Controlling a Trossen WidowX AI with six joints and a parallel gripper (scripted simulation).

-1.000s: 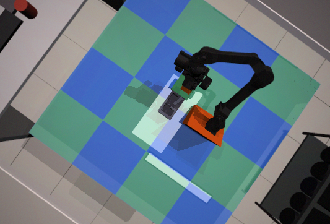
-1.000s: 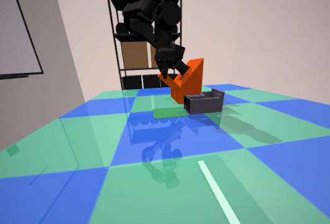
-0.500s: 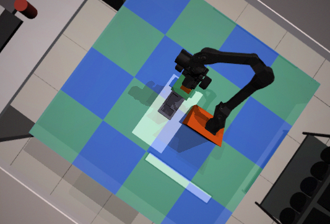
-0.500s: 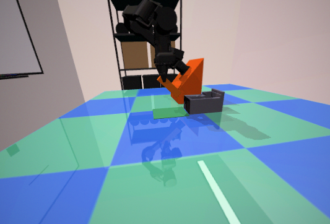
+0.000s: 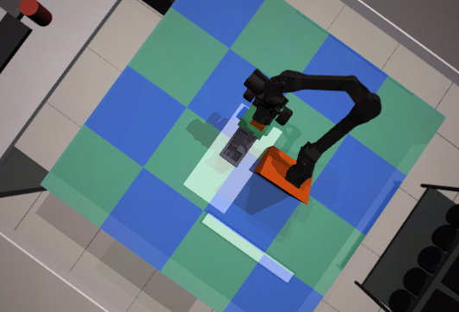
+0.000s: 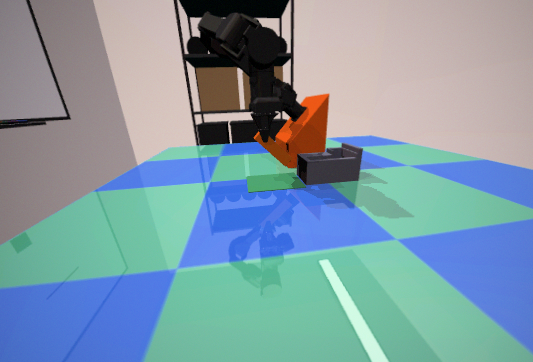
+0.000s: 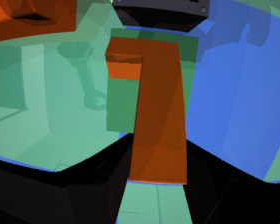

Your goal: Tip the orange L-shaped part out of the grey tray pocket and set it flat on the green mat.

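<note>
Orange L-part point(image 7: 159, 112), seemingly pincer-held point(image 7: 157, 183).
</note>
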